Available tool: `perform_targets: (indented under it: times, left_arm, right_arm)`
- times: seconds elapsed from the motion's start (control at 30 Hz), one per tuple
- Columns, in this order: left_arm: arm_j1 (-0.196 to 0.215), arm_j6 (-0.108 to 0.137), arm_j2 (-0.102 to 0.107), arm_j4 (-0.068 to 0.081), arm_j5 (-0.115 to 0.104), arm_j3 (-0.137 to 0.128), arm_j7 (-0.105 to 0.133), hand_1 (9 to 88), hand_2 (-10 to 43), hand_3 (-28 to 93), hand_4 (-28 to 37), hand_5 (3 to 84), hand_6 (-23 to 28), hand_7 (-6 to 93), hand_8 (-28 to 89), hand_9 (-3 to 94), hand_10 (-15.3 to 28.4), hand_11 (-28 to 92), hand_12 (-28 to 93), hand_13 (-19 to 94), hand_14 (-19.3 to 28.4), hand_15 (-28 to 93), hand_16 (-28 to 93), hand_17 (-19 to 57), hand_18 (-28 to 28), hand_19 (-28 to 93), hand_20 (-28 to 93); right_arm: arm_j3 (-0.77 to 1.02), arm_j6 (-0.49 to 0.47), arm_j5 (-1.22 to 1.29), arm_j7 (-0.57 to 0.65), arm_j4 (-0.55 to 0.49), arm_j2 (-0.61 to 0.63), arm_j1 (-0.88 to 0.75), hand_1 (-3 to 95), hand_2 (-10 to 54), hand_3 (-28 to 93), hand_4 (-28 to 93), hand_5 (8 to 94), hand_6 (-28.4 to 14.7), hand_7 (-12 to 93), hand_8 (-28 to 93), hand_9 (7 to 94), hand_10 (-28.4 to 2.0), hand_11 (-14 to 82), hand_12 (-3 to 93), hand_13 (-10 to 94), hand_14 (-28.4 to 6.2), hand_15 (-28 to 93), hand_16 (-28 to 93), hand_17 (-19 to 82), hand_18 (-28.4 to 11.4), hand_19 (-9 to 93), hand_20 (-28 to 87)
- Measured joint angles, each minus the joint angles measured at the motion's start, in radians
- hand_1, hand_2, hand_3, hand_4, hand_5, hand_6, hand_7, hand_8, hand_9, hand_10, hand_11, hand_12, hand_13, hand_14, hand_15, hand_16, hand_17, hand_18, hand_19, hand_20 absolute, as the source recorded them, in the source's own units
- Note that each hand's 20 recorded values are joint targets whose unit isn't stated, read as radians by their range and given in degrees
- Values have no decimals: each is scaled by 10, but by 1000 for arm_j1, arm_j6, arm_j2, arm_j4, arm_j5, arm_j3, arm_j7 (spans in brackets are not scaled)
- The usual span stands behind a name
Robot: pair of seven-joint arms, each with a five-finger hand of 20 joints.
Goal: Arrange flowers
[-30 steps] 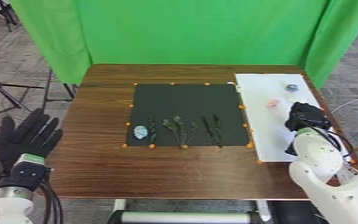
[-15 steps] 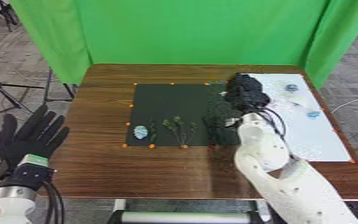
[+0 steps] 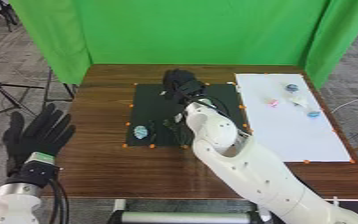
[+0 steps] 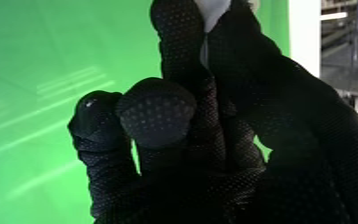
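“Since the right arm has swung left across the surface, where's the work?”

“Off the white sheet, over the far part of the dark mat. The left hand is open, at far left.”

“And the right hand?”

“Beyond the green stems, its fingers pinching a pale piece, probably the next bloom to place.”

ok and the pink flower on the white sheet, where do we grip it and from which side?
I'd pinch the body of the pink flower from above, leaning in from the left. It's small and lies on the flat white sheet; the white flower sits to its right, the left is free. Can't make out a stem to grip.
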Motion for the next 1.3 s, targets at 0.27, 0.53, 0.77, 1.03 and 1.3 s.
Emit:
perform_targets:
  times: [0.27,0.53,0.77,1.03,1.3]
  left_arm:
    - [-35,0,22,5,4,12,-9,248,131,675,-283,373,67,101,-79,287,130,189,69,195,125,296,-87,-50,114,268,85]
    - [-59,-3,41,15,8,18,-17,247,140,664,-283,375,68,103,-79,290,132,194,71,198,126,305,-89,-51,115,271,85]
    - [-72,-2,52,17,6,34,-9,245,140,671,-283,378,71,106,-80,292,133,198,71,200,126,304,-90,-51,114,272,84]
    - [-86,-2,53,21,6,42,-10,249,139,675,-283,382,72,112,-80,297,136,207,71,202,125,306,-92,-48,112,272,84]
    - [-91,1,52,24,3,49,-1,253,139,678,-283,383,73,120,-83,292,135,206,70,194,123,313,-95,-47,111,274,84]
  right_arm:
    - [-177,87,-44,-38,211,-45,120,594,-95,710,-283,733,-9,381,90,863,-90,106,417,779,-71,646,338,409,-238,897,403]
    - [-212,90,-44,-23,248,-70,141,594,-95,708,-283,723,-5,395,87,859,-90,107,416,774,-74,641,335,404,-241,888,406]
    - [-245,91,-38,-1,267,-84,148,591,-95,712,-283,710,-11,392,72,846,-94,103,409,755,-79,630,333,391,-242,872,404]
    - [-242,62,33,24,264,-87,149,576,-95,729,-283,647,-22,371,11,781,-98,86,360,720,-62,586,402,370,-238,849,397]
    - [-225,60,123,35,239,-85,140,541,-95,759,-282,610,-30,349,-8,699,-120,170,276,694,-66,592,412,354,-239,841,384]
